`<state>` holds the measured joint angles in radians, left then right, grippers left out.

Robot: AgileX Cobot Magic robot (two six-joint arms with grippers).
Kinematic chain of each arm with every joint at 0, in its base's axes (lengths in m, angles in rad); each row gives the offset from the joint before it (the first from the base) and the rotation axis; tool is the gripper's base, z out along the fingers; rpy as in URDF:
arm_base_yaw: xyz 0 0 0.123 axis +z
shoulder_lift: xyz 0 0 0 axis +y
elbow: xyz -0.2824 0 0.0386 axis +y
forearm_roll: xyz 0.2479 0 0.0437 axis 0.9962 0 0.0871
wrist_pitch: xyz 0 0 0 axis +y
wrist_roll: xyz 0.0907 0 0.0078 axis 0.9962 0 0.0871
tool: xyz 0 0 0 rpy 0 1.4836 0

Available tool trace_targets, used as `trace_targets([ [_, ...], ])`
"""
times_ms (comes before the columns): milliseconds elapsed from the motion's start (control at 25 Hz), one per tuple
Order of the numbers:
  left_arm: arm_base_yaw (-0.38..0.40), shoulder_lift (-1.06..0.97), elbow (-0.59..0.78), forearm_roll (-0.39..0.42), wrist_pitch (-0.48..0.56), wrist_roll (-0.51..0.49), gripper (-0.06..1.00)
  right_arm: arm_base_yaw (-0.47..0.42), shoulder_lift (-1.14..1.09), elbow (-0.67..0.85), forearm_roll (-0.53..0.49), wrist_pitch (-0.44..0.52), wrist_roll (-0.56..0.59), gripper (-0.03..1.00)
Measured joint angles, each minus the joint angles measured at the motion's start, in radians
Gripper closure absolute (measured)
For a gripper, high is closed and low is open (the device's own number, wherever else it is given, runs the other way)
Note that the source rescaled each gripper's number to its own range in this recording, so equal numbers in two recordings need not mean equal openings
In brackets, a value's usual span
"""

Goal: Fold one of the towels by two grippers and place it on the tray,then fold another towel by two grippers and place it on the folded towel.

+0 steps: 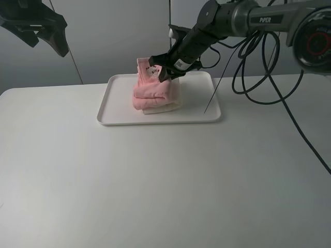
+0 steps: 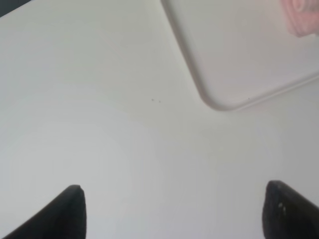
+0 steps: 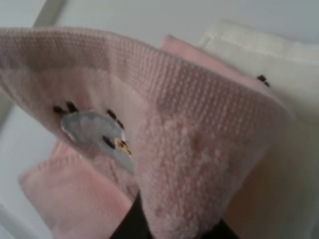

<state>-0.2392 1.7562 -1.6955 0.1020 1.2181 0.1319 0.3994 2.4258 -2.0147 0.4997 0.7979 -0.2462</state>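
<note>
- Right gripper [image 1: 164, 72]: clamping a raised edge of the pink towel [image 1: 152, 93].
- Pink towel: lying on the cream towel [image 1: 168, 107], mid-tray [image 1: 111, 101].
- Left gripper [image 2: 172, 211]: hovering with jaws spread, holding nothing.

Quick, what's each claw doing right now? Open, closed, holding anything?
Left gripper: open, empty, hovering over the bare table.
Right gripper: closed on a raised edge of the pink towel, over the tray.

Right arm [image 1: 243, 18]: dark grey tube w/ white "PIPER" text, round joint w/ red ring behind it. Black cables [image 1: 258, 67] loop under. Both grippers black; left fingers [image 2: 70, 214] pointed.
</note>
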Motion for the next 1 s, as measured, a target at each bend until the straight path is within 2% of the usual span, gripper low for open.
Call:
trace_targets([
  [200, 0.000, 0.000, 0.000, 0.000, 0.000, 0.000, 0.03, 0.000, 0.009, 0.000, -0.128, -0.004, 0.062, 0.87],
  [280, 0.000, 0.000, 0.000, 0.000, 0.000, 0.000, 0.03, 0.000, 0.009, 0.000, -0.174, -0.010, 0.091, 0.80],
  [400, 0.000, 0.000, 0.000, 0.000, 0.000, 0.000, 0.03, 0.000, 0.009, 0.000, -0.199, -0.022, 0.109, 0.50],
  [520, 0.000, 0.000, 0.000, 0.000, 0.000, 0.000, 0.03, 0.000, 0.009, 0.000, -0.171, -0.028, 0.116, 0.18],
  [600, 0.000, 0.000, 0.000, 0.000, 0.000, 0.000, 0.03, 0.000, 0.009, 0.000, -0.145, -0.026, 0.116, 0.03],
  [760, 0.000, 0.000, 0.000, 0.000, 0.000, 0.000, 0.03, 0.000, 0.007, 0.000, -0.155, 0.004, 0.117, -0.03],
  [1000, 0.000, -0.032, 0.000, 0.002, 0.001, 0.002, 0.03, 0.000, -0.089, 0.000, -0.261, 0.061, 0.118, -0.03],
])
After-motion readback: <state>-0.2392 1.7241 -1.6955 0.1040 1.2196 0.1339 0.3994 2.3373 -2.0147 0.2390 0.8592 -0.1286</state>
